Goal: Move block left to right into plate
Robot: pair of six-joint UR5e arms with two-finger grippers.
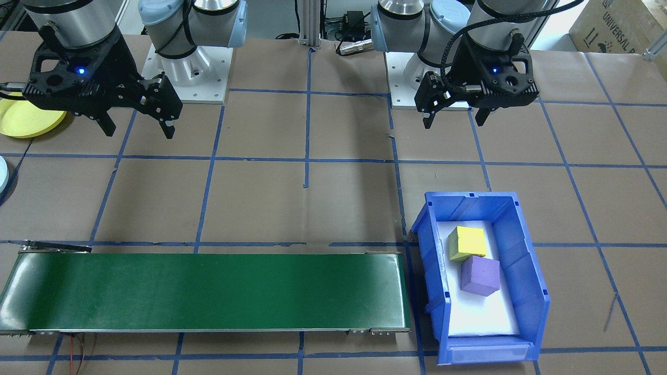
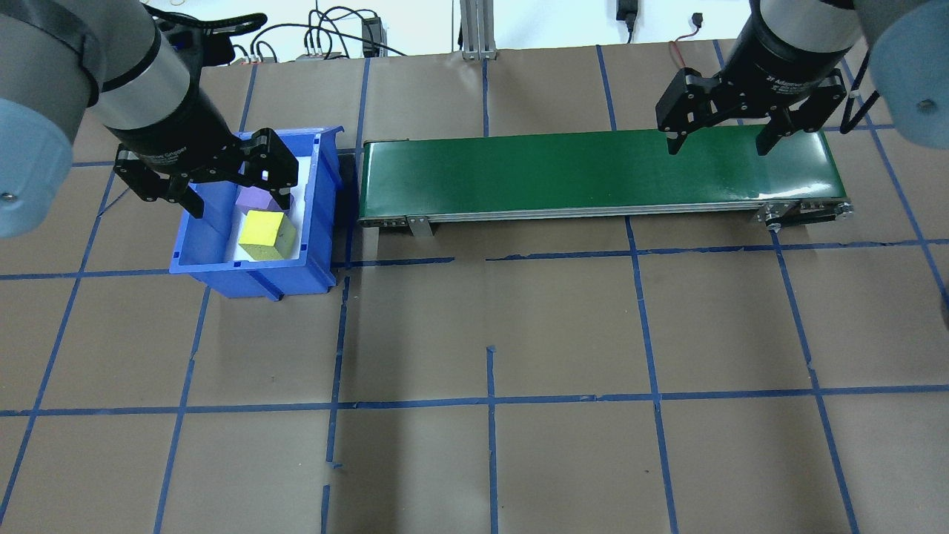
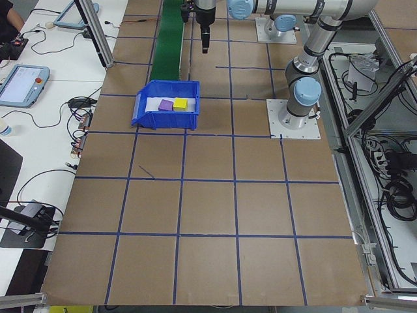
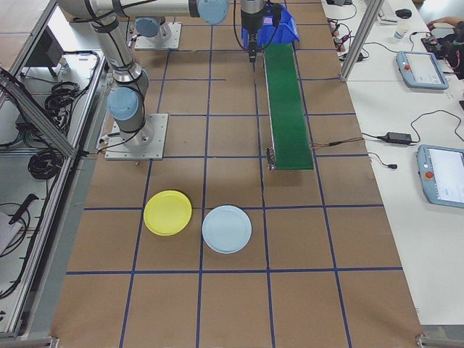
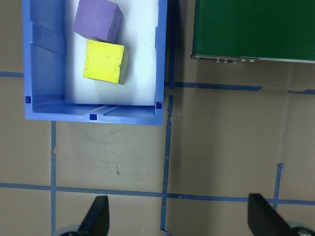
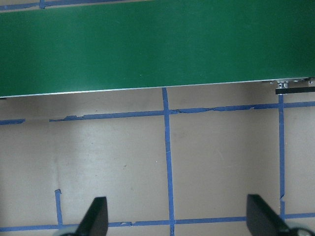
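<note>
The brown paper-covered table (image 2: 489,334), flat, matte and gridded with blue tape, is laid out as a relay. The long green conveyor belt (image 2: 600,174), smooth and slightly glossy in a metal frame, spans the far side at 12 o'clock in the overhead view, likely so a block can travel from one arm's reach to the other's. At its 9 o'clock end, just beside it, sits the blue rectangular plastic bin (image 2: 315,222) with ribbed walls and a white liner. The round pale yellow plastic plate (image 4: 167,212), shallow with a low raised rim, lies well apart beyond the belt's other end, next to a round pale blue plate (image 4: 227,228). The left gripper (image 2: 211,178) hangs over bare table short of the bin and the right gripper (image 2: 715,126) over bare table short of the belt's 3 o'clock end, jaws of both spread and empty. In the bin the matte, square-edged yellow foam cube (image 5: 104,62) and purple foam cube (image 5: 97,20) touch, awaiting pickup.
</note>
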